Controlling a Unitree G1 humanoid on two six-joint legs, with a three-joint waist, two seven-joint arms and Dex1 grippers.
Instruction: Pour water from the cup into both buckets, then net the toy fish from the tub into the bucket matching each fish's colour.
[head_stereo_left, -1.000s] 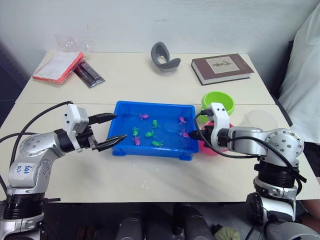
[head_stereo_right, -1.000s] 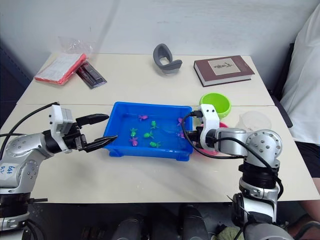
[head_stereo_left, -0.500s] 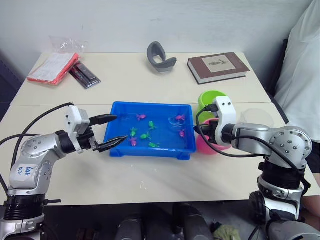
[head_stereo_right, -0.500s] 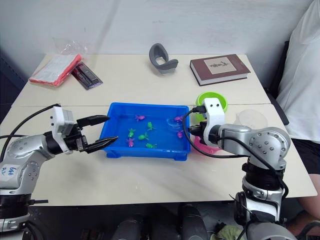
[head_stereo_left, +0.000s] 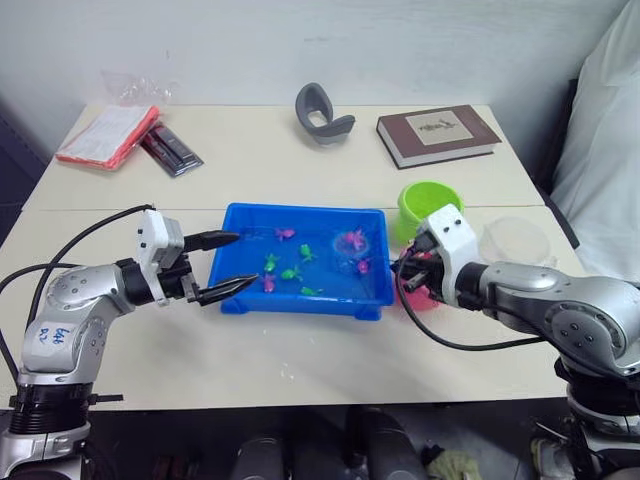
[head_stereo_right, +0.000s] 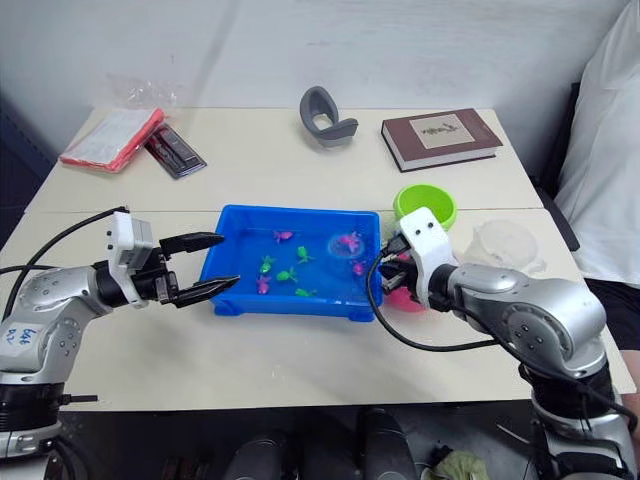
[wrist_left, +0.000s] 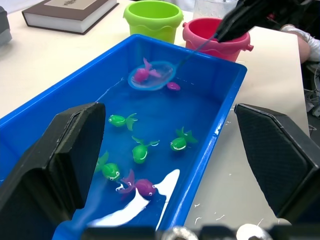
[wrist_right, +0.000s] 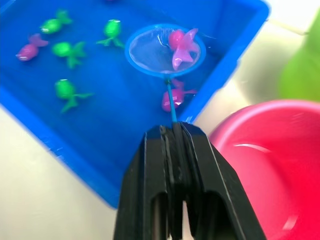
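Note:
The blue tub holds water and several green and pink toy fish. My right gripper is shut on the thin handle of the net. The light blue hoop hangs over the tub's right end with a pink fish lying in it. The pink bucket sits just right of the tub, beside my right gripper. The lime green bucket stands behind it. The clear cup is further right. My left gripper stands open at the tub's left end, holding nothing.
At the back of the table lie a brown book, a grey curved object, a red-edged booklet and a dark flat pack. A person in white stands at the right edge.
The net has come up from the water at the tub's right end with a pink fish in it. My right forearm has moved higher and nearer. The left gripper has stayed put.

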